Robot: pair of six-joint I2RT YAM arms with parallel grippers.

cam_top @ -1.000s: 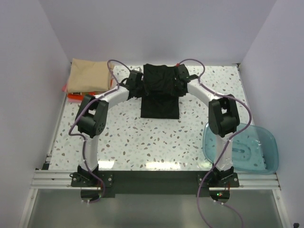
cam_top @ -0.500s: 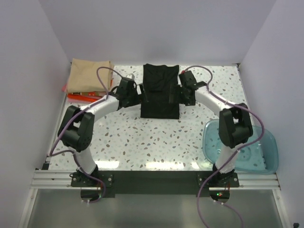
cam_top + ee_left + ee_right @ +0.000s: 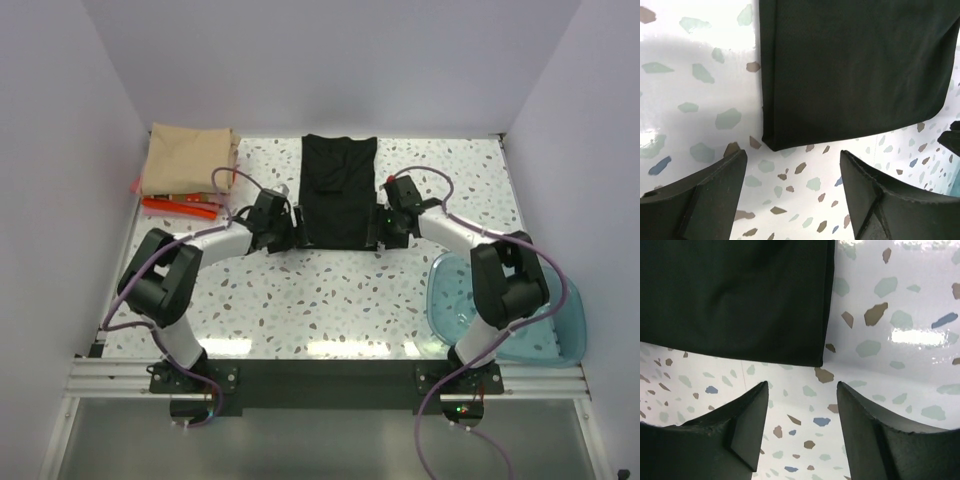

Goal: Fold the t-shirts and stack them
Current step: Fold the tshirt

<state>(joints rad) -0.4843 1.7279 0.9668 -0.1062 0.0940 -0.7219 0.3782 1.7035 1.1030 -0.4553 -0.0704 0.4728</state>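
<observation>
the black cloth short-sleeved t-shirt (image 3: pixel 340 195) lies flat as a long folded rectangle in the middle of the far half of the table, its near hem toward us. we hold our left gripper (image 3: pixel 792 165) low at its near-left corner and our right gripper (image 3: pixel 802 390) low at its near-right corner. both sets of jaws stand parted with only speckled tabletop between them, gripping nothing, each just short of the cloth. we judge they are set there to take the two near corners together and carry the hem over for the next fold. a pinch that catches only the top layer could let the earlier fold slip apart.

at the far-left corner the tan-beige cloth t-shirt (image 3: pixel 188 160) rests folded, apparently on top of the thin red-orange t-shirt (image 3: pixel 180 206), whose edge pokes out along its near side. this is the stack we reckon the black one must join. a translucent teal plastic bowl (image 3: pixel 556 318) sits at the near-right edge, well apart from the shirts and partly behind our right arm. the glossy white tabletop flecked with grey and brown chips (image 3: pixel 330 300) throws back glare from overhead light. plain pale lilac walls (image 3: pixel 330 70) close in on three sides.
</observation>
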